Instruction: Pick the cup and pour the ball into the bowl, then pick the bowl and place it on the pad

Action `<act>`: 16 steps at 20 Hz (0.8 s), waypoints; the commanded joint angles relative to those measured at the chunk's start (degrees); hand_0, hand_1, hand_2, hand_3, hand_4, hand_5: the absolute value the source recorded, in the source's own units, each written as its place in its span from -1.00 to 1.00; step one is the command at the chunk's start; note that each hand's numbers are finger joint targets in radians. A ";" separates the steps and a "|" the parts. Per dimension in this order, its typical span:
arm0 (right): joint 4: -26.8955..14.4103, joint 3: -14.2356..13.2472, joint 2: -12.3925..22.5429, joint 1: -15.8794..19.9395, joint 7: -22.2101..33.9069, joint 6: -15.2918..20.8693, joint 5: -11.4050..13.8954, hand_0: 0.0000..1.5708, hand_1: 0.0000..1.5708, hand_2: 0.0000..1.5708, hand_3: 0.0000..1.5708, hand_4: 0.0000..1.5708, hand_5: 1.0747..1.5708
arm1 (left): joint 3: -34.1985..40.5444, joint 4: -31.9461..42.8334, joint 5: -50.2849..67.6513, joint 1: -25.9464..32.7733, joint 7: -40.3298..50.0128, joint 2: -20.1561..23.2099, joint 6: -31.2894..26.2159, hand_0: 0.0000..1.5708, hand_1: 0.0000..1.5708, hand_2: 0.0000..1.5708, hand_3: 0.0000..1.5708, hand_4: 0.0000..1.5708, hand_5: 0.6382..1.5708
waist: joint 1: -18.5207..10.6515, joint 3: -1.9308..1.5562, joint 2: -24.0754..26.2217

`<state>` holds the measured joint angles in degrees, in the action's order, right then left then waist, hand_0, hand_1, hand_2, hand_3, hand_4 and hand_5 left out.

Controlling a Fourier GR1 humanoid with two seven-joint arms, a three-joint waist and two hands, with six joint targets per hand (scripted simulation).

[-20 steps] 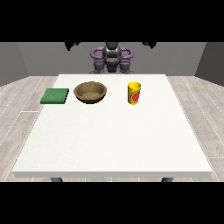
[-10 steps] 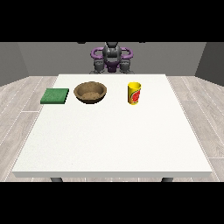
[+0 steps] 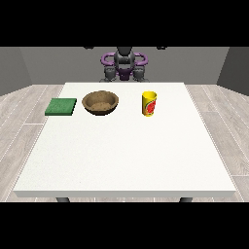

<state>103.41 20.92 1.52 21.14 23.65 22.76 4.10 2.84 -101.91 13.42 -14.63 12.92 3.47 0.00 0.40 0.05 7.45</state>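
White table: a large white table fills the middle of the front view, with the robot small behind its far edge.
Cup: a yellow cup with a red mark on its side stands upright on the far half of the table, right of centre.
Ball: whatever lies inside the cup cannot be made out from this angle.
Bowl: a brown bowl sits upright, left of the cup and well apart from it, in the same far row.
Pad: a flat green pad lies near the table's left edge, just beside the bowl but not touching it.
Hand at the view's right: a small dark shape close to the robot's body behind the table's far edge, well apart from the cup; how its fingers lie cannot be told.
Hand at the view's left: a matching dark shape close to the body, touching nothing; how it is set cannot be told either.
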 commanded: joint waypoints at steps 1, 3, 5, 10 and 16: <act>-0.42 -1.72 0.33 3.09 -6.36 -1.81 -0.29 -1.00 -1.00 -1.00 -1.00 -1.00 0.99 | 6.46 3.53 1.05 -9.43 -3.96 4.72 -1.36 -1.00 -1.00 -1.00 -1.00 -1.00 0.86 | 2.84 -0.05 -12.33; 0.19 -1.56 0.15 2.32 -9.97 -2.91 -0.94 -1.00 -1.00 -1.00 -1.00 -1.00 0.99 | 6.69 5.64 -1.57 -10.79 -8.76 5.61 -1.52 -1.00 -1.00 -1.00 -1.00 -1.00 0.86 | 4.61 -0.06 -15.64; -0.32 -5.23 1.94 6.62 -11.15 -5.61 -2.93 -1.00 -1.00 -1.00 -1.00 -1.00 0.99 | 6.48 6.87 -5.88 -14.80 -10.30 6.52 1.34 -1.00 -1.00 -1.00 -1.00 -1.00 0.79 | 5.77 -0.08 -19.66; 2.75 -8.94 4.73 6.12 -10.74 -10.56 -6.84 -1.00 -1.00 -1.00 -1.00 -1.00 0.98 | 7.31 14.57 -8.35 -11.27 -20.12 6.70 0.37 -1.00 -1.00 -1.00 -1.00 -1.00 0.71 | 8.06 -0.04 -20.82; 6.58 -9.66 4.70 7.57 -4.71 -9.63 -4.91 -1.00 -1.00 -1.00 -1.00 -1.00 0.99 | 8.34 28.26 -8.98 -7.36 -34.35 3.82 -0.86 -1.00 -1.00 -1.00 -1.00 -1.00 0.64 | 8.42 0.00 -20.97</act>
<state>108.83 13.43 5.20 27.02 17.01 13.93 -0.80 11.43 -80.24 5.96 -23.22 -13.59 9.05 -0.83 8.69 0.04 -12.51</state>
